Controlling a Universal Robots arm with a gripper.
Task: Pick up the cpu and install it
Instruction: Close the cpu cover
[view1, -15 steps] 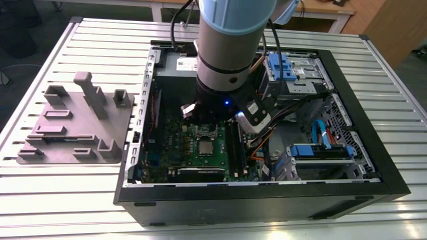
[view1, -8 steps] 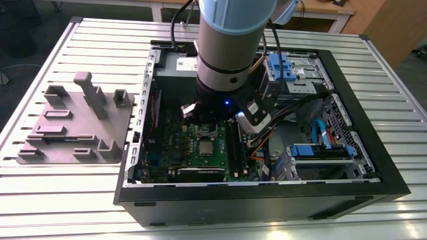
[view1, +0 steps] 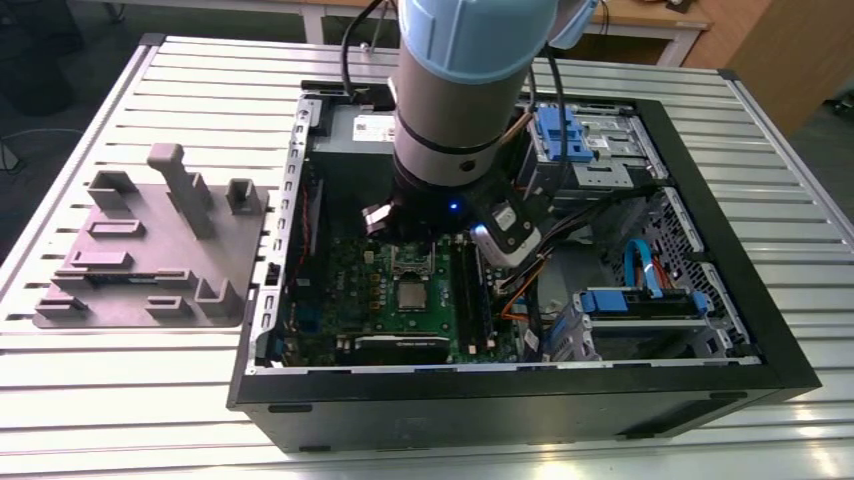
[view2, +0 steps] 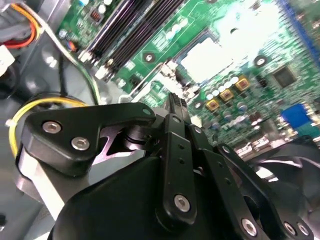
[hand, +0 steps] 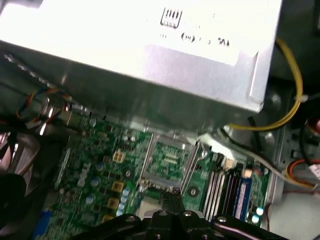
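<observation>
Computer case (view1: 534, 410) on table (view1: 160, 400), open side up. End effector (view2: 176, 101) down inside case, close above motherboard (view1: 354, 285). Cpu (view1: 411, 293) on motherboard, just beside end effector tip, on side nearer exterior camera. Memory slots (view1: 467, 278) just beside end effector, toward exterior view's right. Power-supply box (view1: 350, 130) behind end effector, at case's far end. Drive cage (view1: 581, 150) farther toward exterior view's right. Tray (view1: 230, 250) outside case, on table, well apart toward exterior view's left.
</observation>
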